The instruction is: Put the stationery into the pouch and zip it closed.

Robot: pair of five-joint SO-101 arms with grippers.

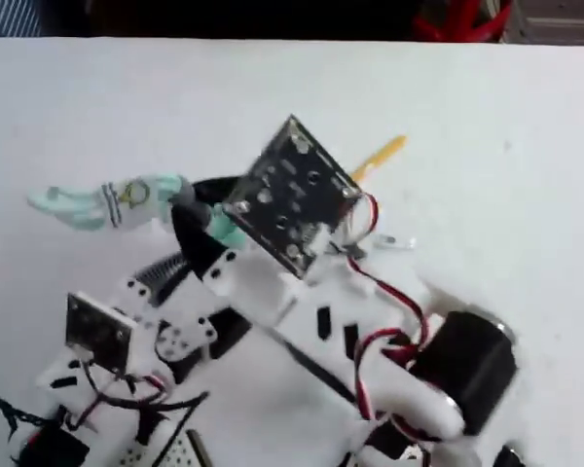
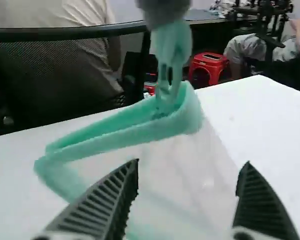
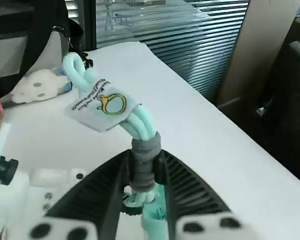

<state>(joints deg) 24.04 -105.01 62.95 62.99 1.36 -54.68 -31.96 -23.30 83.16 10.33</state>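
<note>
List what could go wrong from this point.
1. The right pincer is shut only on the grey collar of the strap, so the pouch may swing or slip free.
2. The left pincer is open at the pouch's mint rim. Closing there might squeeze the mouth flat.
3. The yellow stationery piece lies on the table outside the pouch, close to the arm holding the strap, and could get knocked away.

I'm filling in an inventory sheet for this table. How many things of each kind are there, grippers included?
Pouches: 1, the mint-green-edged translucent pouch
Stationery: 1, the yellow pen-like stick, partly hidden behind an arm
Grippers: 2, the left gripper open, the right gripper shut on the pouch's grey-sleeved cord
Total: 4
</note>
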